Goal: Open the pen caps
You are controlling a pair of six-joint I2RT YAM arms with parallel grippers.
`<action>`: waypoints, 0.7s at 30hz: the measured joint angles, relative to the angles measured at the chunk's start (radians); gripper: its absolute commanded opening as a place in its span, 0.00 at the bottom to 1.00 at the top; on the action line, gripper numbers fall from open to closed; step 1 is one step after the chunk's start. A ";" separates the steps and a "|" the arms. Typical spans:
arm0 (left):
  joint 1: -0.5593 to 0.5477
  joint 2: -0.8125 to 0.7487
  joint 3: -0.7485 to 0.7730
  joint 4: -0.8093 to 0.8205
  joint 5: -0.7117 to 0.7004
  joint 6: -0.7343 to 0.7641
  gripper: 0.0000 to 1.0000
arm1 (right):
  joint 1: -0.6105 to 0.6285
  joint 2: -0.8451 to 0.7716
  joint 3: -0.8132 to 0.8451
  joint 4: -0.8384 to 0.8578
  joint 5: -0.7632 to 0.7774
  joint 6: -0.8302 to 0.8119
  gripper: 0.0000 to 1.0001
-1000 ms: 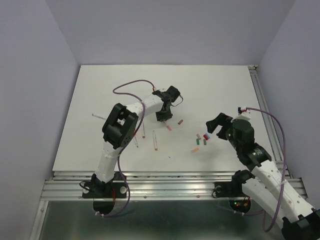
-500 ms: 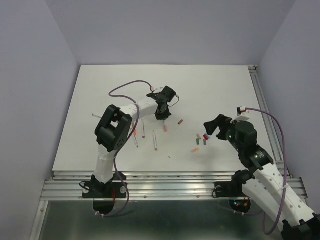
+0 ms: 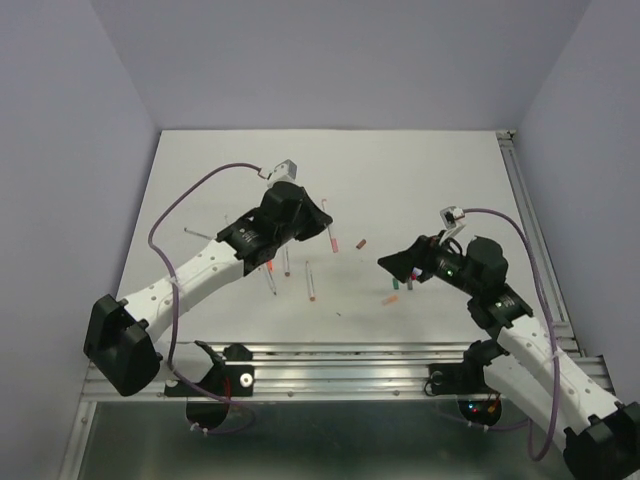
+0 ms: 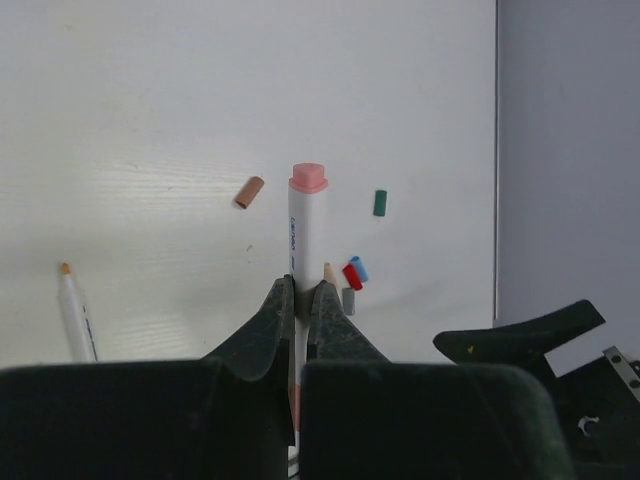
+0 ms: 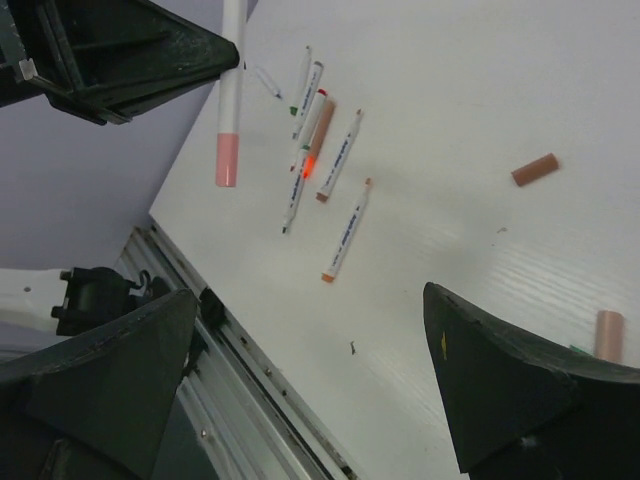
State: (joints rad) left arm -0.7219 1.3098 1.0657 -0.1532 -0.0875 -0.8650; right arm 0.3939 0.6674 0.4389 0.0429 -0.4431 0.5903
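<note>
Reaching in nearest the bases, the right hand [image 3: 392, 264] has its fingers spread wide apart and holds nothing; it hangs above the bench [image 3: 440, 170], close to the loose caps [image 3: 409, 276]; in the left wrist view these lie as a small cluster, red, blue and grey close together, with a green cap [image 4: 380, 203] a little apart; to the left, a group of other pens [image 3: 288, 268] lies flat on the bench, roughly side by side; a brown cap [image 3: 361, 242] lies alone between the two hands, touching nothing; farther out, the left hand [image 3: 320, 216] is clamped on the white barrel of a pen [image 4: 298, 235], fingers pressed against it from both sides; the pen is held above the bench; its pink cap [image 4: 308, 178] is seated on the free end, which points toward the right hand.
</note>
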 measured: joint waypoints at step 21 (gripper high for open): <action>-0.108 -0.039 -0.066 0.080 -0.063 -0.087 0.00 | 0.283 0.427 0.116 0.348 0.055 0.091 0.57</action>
State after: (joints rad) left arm -0.8303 1.2709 0.9993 -0.0727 -0.1509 -0.9524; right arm 0.6765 1.0946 0.5549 0.3908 -0.3878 0.6815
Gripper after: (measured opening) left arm 0.063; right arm 0.584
